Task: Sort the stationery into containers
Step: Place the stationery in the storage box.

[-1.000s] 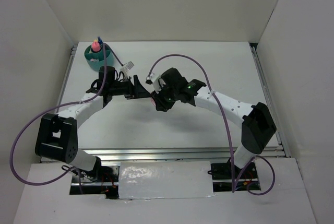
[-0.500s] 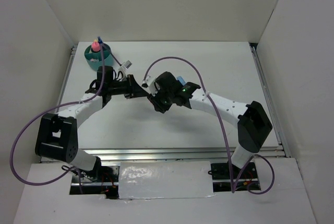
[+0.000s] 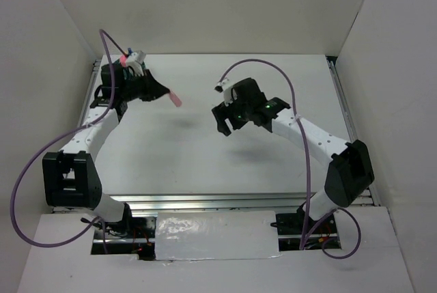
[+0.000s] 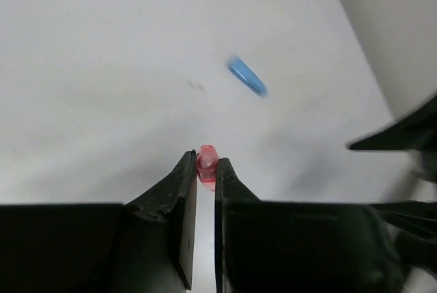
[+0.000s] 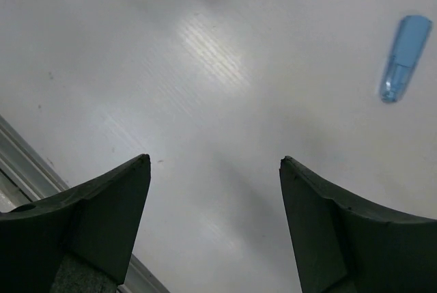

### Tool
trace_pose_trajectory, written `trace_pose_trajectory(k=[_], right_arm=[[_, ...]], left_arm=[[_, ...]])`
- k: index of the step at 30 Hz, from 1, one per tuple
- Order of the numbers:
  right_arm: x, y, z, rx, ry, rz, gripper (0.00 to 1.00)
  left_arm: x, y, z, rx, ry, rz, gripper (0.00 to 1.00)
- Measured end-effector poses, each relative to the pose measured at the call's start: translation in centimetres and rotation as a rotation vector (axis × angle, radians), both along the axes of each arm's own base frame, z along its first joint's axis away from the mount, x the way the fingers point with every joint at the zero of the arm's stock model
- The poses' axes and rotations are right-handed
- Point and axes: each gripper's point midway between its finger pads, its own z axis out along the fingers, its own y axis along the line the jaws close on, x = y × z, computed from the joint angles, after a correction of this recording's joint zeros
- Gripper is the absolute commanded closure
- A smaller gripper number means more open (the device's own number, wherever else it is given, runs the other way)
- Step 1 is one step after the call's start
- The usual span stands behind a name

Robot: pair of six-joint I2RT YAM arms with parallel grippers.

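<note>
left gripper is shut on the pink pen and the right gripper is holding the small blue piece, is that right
Not quite. The right gripper is open and holds nothing. The small blue piece lies loose on the table beyond its fingers, as the right wrist view shows. The rest stands: the left gripper is shut on the pink pen.

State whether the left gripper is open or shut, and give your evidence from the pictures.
Shut: the left gripper pinches a pink pen between its tips, fingers nearly touching.
</note>
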Motion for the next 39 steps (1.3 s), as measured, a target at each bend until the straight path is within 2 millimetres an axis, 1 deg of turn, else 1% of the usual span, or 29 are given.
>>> trace_pose_trajectory(k=[2, 5, 7, 8, 10, 11, 15, 18, 20, 23, 26, 29, 31, 33, 36, 39], right_arm=[[0.9, -1.8, 1.0, 0.03, -0.009, -0.046, 0.18], [1.7, -3.4, 1.5, 0.058, -0.001, -0.089, 0.19], [1.9, -3.9, 1.2, 0.073, 0.019, -0.105, 0.19], [1.9, -4.2, 1.0, 0.078, 0.032, -0.112, 0.19], [2.1, -4.7, 0.7, 0.086, 0.053, -0.124, 0.2], [2.2, -4.8, 0.6, 0.092, 0.06, -0.128, 0.2], [2.6, -5.4, 0.5, 0.111, 0.081, -0.149, 0.2], [2.9, -5.8, 0.3, 0.118, 0.092, -0.161, 0.2], [3.1, -6.2, 0.2, 0.121, 0.098, -0.17, 0.2], [3.4, -6.6, 0.0, 0.126, 0.106, -0.183, 0.2], [3.7, -7.0, -0.4, 0.129, 0.12, -0.194, 0.2], [4.0, -7.4, -1.1, 0.131, 0.148, -0.216, 0.21], [4.3, -7.7, -1.4, 0.133, 0.163, -0.231, 0.21], [4.7, -8.0, -1.7, 0.135, 0.175, -0.248, 0.21], [5.8, -8.2, -1.9, 0.145, 0.188, -0.271, 0.21], [6.9, -8.5, -2.3, 0.149, 0.202, -0.297, 0.21]], left_arm=[[2.6, 2.2, 2.8, 0.105, -0.147, 0.071, 1.0], [5.6, 5.2, 6.2, 0.264, -0.348, 0.15, 1.0], [7.5, 6.9, 7.7, 0.368, -0.456, 0.192, 1.0], [8.5, 7.8, 8.1, 0.413, -0.494, 0.211, 1.0], [10.7, 9.3, 8.0, 0.498, -0.546, 0.235, 1.0], [11.8, 10.1, 7.6, 0.534, -0.56, 0.241, 1.0], [15.7, 12.9, 4.8, 0.602, -0.544, 0.258, 1.0], [18.0, 14.7, 3.2, 0.625, -0.519, 0.269, 1.0], [18.8, 15.7, 3.1, 0.63, -0.517, 0.281, 1.0], [19.3, 16.6, 3.5, 0.635, -0.521, 0.296, 1.0], [19.4, 17.0, 4.4, 0.641, -0.54, 0.306, 1.0], [19.6, 17.4, 4.5, 0.644, -0.542, 0.307, 1.0], [19.9, 17.5, 3.9, 0.642, -0.529, 0.302, 1.0], [20.1, 17.6, 2.7, 0.641, -0.504, 0.292, 1.0], [20.2, 18.0, 0.7, 0.651, -0.464, 0.277, 1.0], [20.2, 18.2, -0.6, 0.657, -0.435, 0.266, 1.0]])
